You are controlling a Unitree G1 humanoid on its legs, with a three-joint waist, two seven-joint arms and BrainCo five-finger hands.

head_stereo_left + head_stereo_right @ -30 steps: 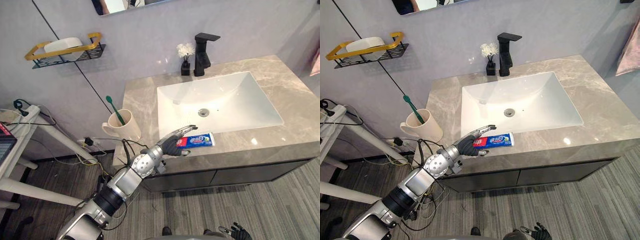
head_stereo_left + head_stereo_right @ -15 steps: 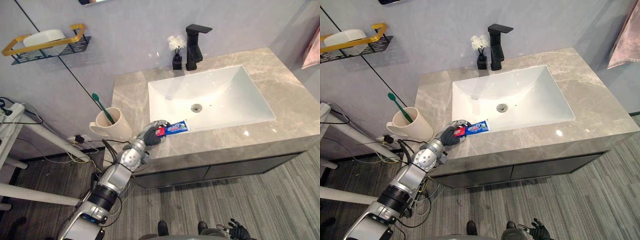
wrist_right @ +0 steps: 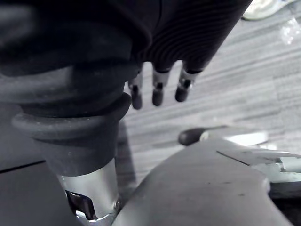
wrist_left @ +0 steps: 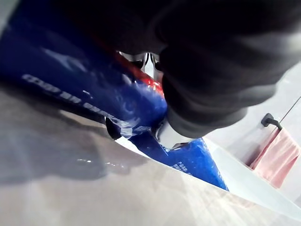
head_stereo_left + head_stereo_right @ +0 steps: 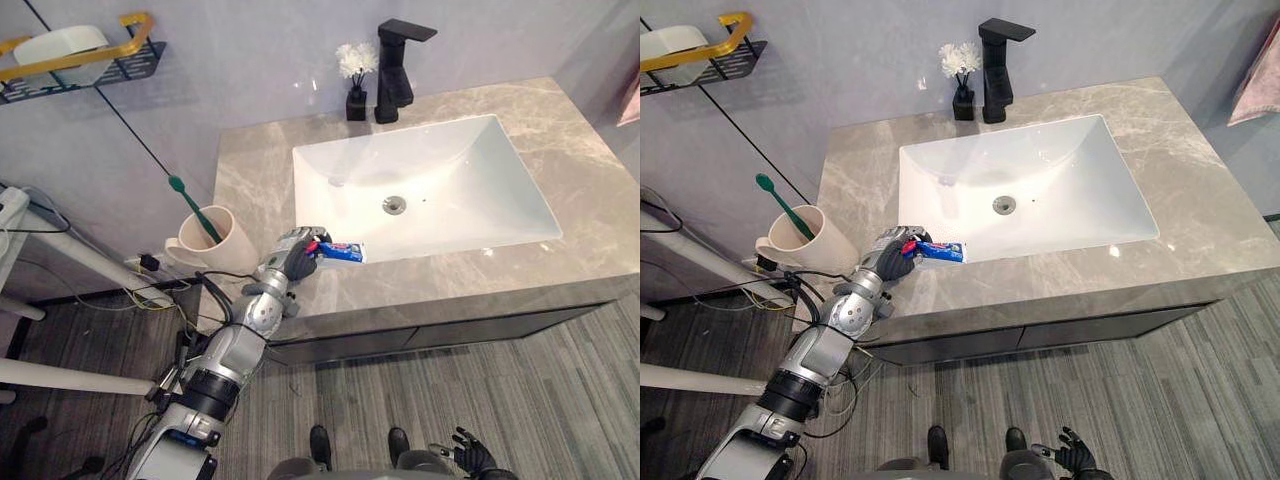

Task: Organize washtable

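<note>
A blue and red toothpaste tube lies at the front of the grey marble countertop, at the front left of the white sink. My left hand has its fingers curled round the tube's red cap end. In the left wrist view the tube runs under the dark palm, close to the marble. A beige cup with a green toothbrush stands at the counter's left edge, just left of that hand. My right hand hangs low over the floor, fingers straight, holding nothing.
A black faucet and a small black vase of white flowers stand behind the sink. A gold-rimmed wall shelf holds a white dish at the upper left. A pink towel hangs at the right. The floor is grey wood.
The camera has shifted. My left hand's fingers, straight over the tube a second ago, have curled round its cap end, and the tube now sits a little further left.
</note>
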